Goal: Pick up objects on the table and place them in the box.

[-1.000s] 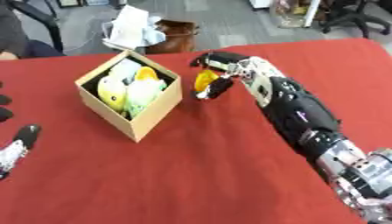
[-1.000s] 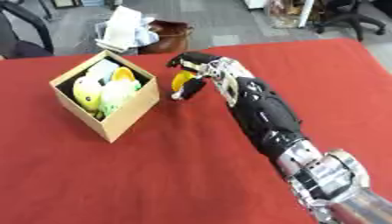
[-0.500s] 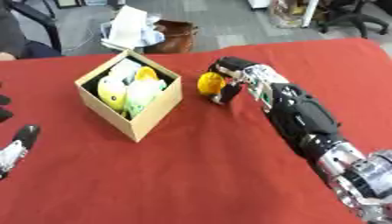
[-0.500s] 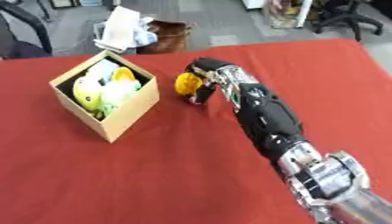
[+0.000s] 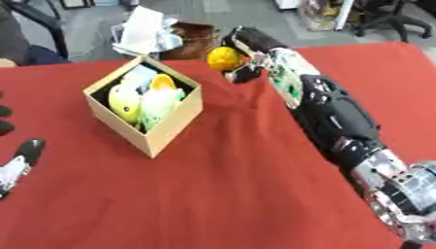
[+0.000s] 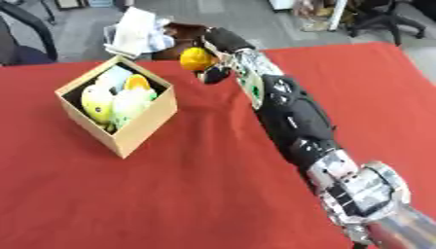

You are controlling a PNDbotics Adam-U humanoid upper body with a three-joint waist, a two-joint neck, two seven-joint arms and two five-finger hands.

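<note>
My right hand (image 5: 252,51) reaches to the far edge of the red table (image 5: 230,185) and is shut on a small yellow-orange round object (image 5: 224,58), held a little above the cloth. To its left stands the open cardboard box (image 5: 152,130), holding several yellow, green and orange items (image 5: 140,99). The object hangs to the right of the box, beyond its far corner. My left hand (image 5: 17,160) rests at the lower left edge with fingers straight, holding nothing.
Behind the table's far edge sits a brown container (image 5: 194,40) with white crumpled material (image 5: 141,30). Office chairs stand on the floor at the back right (image 5: 383,19). A dark sleeve shows at the far left edge (image 5: 10,39).
My right hand has closed round the yellow-orange object and lifted it off the cloth, up and slightly left toward the box. The left hand has stayed put.
</note>
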